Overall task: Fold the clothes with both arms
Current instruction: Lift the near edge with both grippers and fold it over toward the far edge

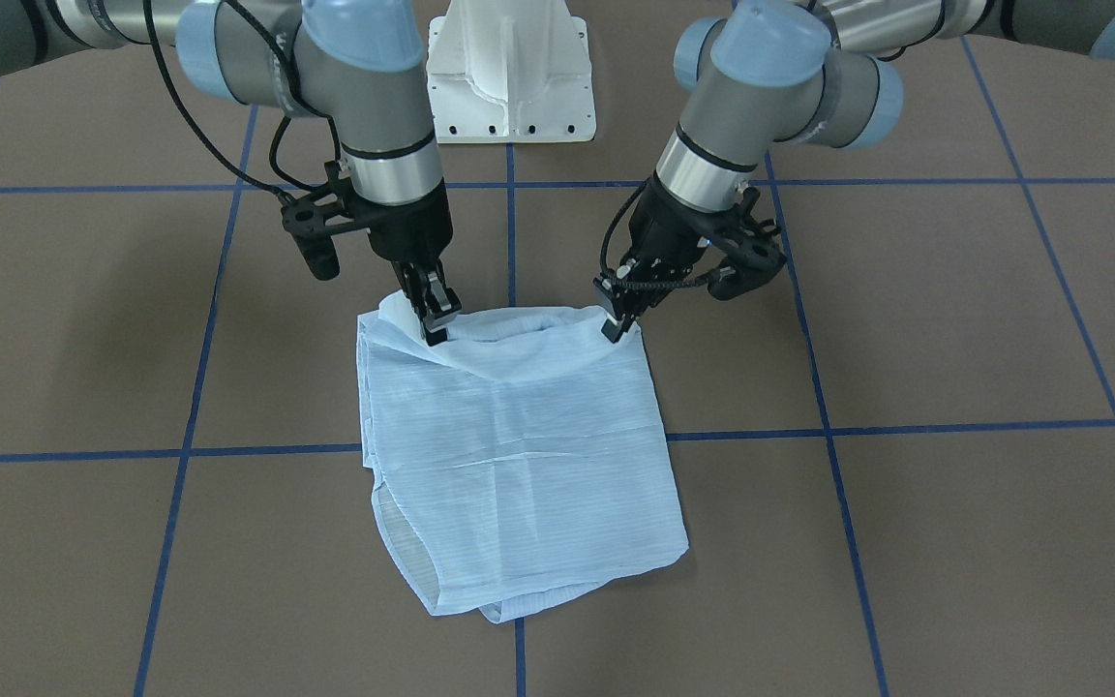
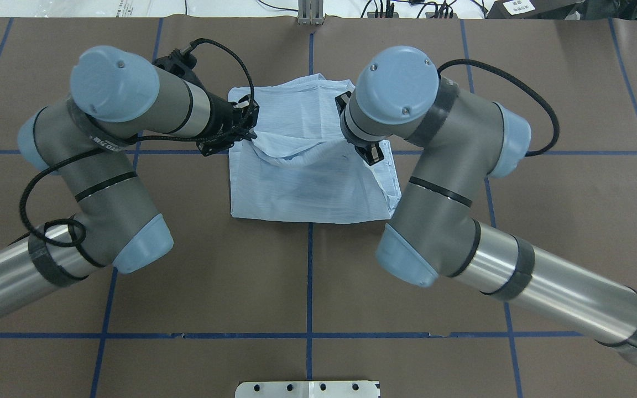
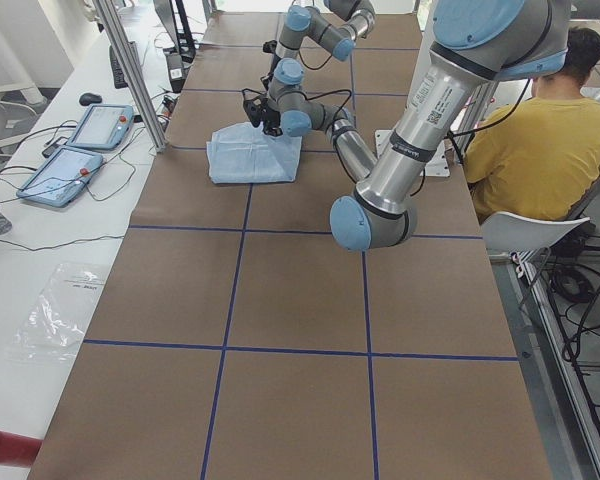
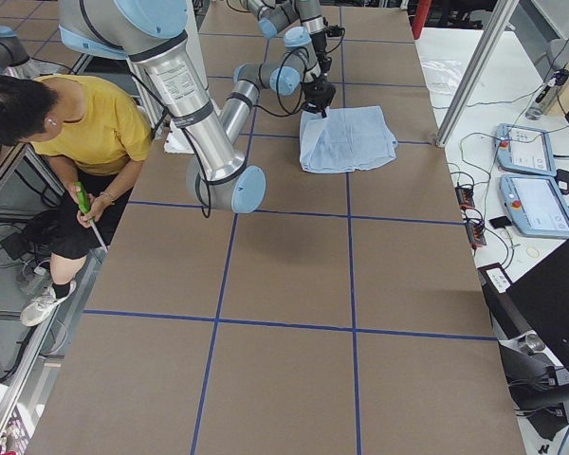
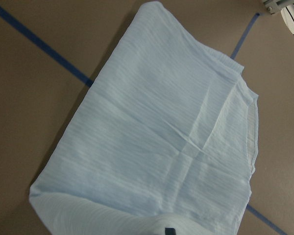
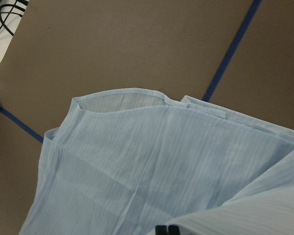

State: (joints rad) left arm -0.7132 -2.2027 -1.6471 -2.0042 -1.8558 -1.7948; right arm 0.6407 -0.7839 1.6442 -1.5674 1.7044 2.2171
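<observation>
Start at the left fingers (image 1: 612, 327): the black tips are closed on one corner of the thin, light-blue, finely striped shirt (image 1: 519, 465), at its robot-side edge. The right fingers (image 1: 434, 312) are pinched on the other end of that same edge, and a small flap of cloth pokes out past them. Each wrist view shows only a dark tip among the fabric at the bottom of the frame, which fits a firm pinch.

You hold two ends rather than one so the edge travels as a straight line. Between the grips it sags in a shallow curve, raised a little above the table. Whether the fingers have the top layer alone or the whole stack, I cannot tell.

The rest of the shirt lies flat as a rough rectangle on the brown table (image 1: 906, 310), over a crossing of the blue tape lines (image 1: 906, 426). Its far hem is slightly uneven and a cross-shaped crease marks the middle. To my eye the garment is already folded down, and the raised edge is meant to go forward onto the far hem.

The grey-silver left arm (image 1: 770, 87) and right arm (image 1: 364, 97) lean in from either side of the white pedestal (image 1: 509, 77). Sheer cloth like this may slip or drag its lower layers, so move both arms evenly.
</observation>
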